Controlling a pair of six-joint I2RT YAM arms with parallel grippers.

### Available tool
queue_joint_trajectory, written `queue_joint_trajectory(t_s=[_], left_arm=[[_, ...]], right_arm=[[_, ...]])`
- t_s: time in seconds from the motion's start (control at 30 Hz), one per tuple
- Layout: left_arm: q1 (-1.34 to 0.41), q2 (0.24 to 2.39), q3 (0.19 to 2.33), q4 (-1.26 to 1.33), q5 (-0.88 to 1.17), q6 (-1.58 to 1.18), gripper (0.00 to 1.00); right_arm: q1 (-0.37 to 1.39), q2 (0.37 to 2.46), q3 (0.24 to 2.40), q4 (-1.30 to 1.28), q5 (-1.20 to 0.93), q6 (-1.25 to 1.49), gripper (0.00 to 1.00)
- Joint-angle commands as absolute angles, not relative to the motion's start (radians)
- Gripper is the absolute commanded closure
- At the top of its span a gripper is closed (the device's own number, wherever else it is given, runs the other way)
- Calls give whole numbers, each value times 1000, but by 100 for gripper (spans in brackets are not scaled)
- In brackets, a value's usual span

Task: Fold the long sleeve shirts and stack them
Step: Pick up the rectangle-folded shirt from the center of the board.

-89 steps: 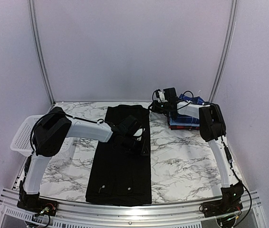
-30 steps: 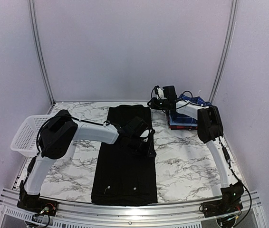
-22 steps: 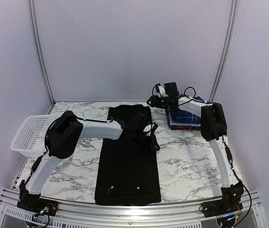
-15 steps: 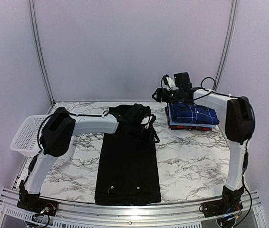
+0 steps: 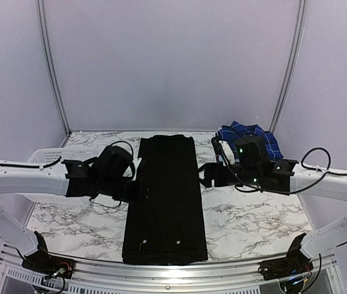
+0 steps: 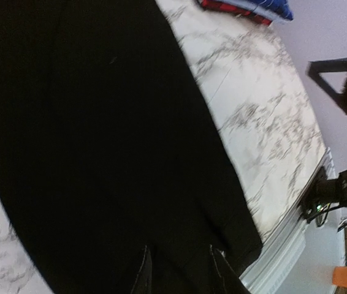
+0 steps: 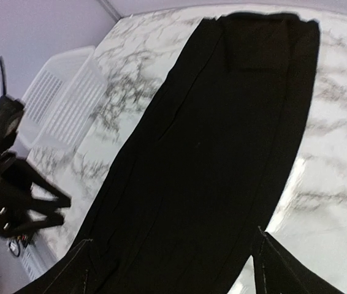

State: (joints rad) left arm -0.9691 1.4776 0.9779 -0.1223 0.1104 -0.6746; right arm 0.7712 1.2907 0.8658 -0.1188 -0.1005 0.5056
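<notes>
A plain black long sleeve shirt lies flat as a long narrow strip down the middle of the marble table, with two small white buttons near its front end. My left gripper hovers at its left edge, open, with only the black cloth below it. Open wide and holding nothing, my right gripper hangs by the right edge, over the same shirt. A stack of folded shirts, blue plaid on top, sits at the back right, partly hidden by the right arm.
A white mesh basket stands at the left, behind the left arm; the right wrist view also shows the basket. The left wrist view catches the stack's red and blue edge and the table's near metal rail.
Both grippers have risen, and the right one has pulled back from the far side. The right gripper left the black shirt's far right corner and opened. The left gripper released the black shirt, which now lies flat.
</notes>
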Motion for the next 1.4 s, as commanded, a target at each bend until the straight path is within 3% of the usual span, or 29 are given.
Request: queue_joint_trajectory(t_s=[0.0, 0.17, 0.3, 0.93, 1.37], left_arm=[[-1027, 1310, 753, -88, 23, -821, 67], [-1110, 1220, 594, -43, -23, -937, 71], [-1167, 1188, 524, -48, -100, -1029, 72], [-1227, 1180, 434, -97, -147, -1099, 70], [-1333, 1417, 541, -151, -187, -1141, 76]], right_arm=[[943, 1165, 725, -63, -6, 727, 24], [1146, 1171, 628, -8, 75, 887, 41], [1253, 1206, 587, -8, 134, 988, 47], [1308, 1080, 356, -8, 129, 1146, 47], [1307, 1092, 288, 46, 108, 1167, 47]])
